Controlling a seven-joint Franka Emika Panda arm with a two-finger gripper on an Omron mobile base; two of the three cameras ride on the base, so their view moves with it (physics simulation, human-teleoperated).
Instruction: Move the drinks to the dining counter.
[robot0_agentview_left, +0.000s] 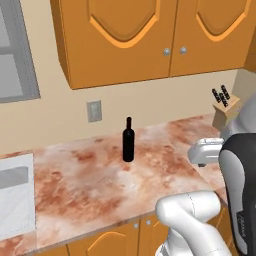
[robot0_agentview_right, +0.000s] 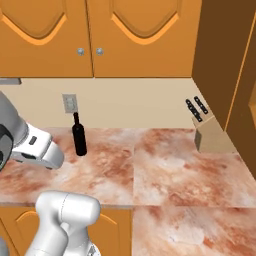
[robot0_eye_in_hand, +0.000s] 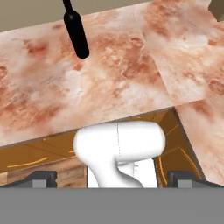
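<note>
One of the drinks, a slim black bottle (robot0_agentview_left: 128, 141) with a narrow neck, stands upright on the reddish marble counter (robot0_agentview_left: 90, 190) below the wall cabinets. The same bottle (robot0_agentview_right: 79, 136) stands just in front of a wall outlet, and in the hand view the bottle (robot0_eye_in_hand: 76, 33) sits at the top left. My gripper (robot0_eye_in_hand: 113, 180) is open with nothing between its widely spread fingertips (robot0_eye_in_hand: 43, 178). It hangs over the counter's front edge, well short of the bottle and apart from it. The dining counter is out of view.
A wooden knife block (robot0_agentview_right: 207, 132) stands at the back right near a tall orange cabinet side. A white sink is set into the counter's left end. Orange wall cabinets (robot0_agentview_left: 150, 35) hang above. The counter continues forward on the right (robot0_agentview_right: 200, 220).
</note>
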